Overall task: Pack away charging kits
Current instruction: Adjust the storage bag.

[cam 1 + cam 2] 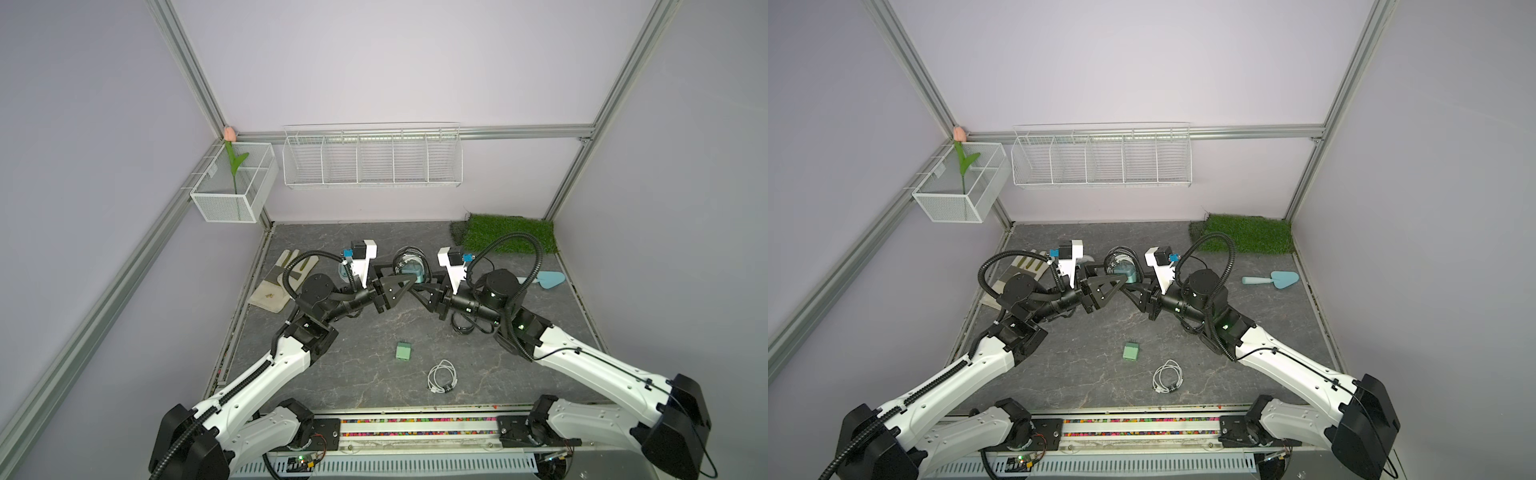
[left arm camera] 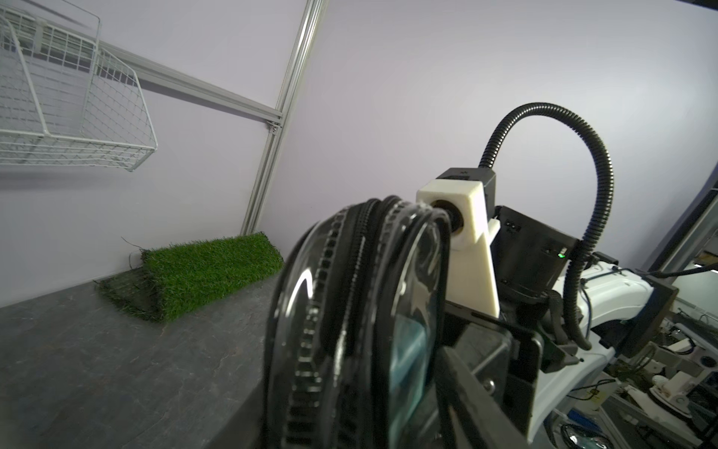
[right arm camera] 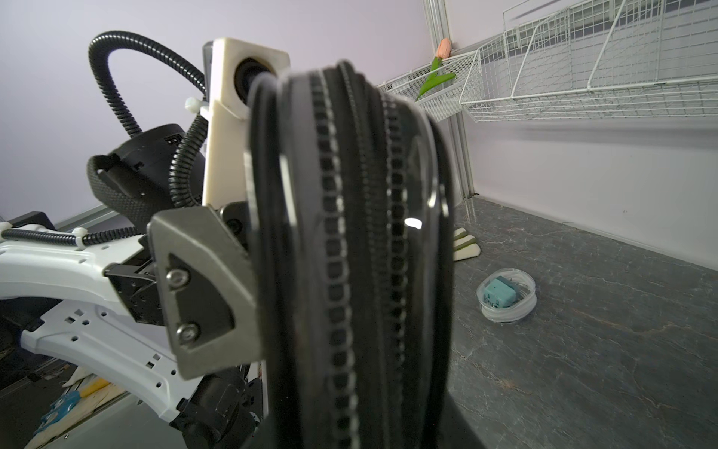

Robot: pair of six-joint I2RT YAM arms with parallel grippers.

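Meeting at mid-table, the left gripper (image 1: 404,286) and right gripper (image 1: 422,287) flanked a round clear case with black zip rim (image 1: 409,258), upright, a teal square charger block (image 1: 412,275) inside. The right jaws looked pinched on its rim; whether the left jaws gripped could not be told. Zipping it seemed the step in hand, needing a steady hold; a mint-green square charger block (image 1: 403,350) and coiled white cable (image 1: 442,376) lay loose nearer.
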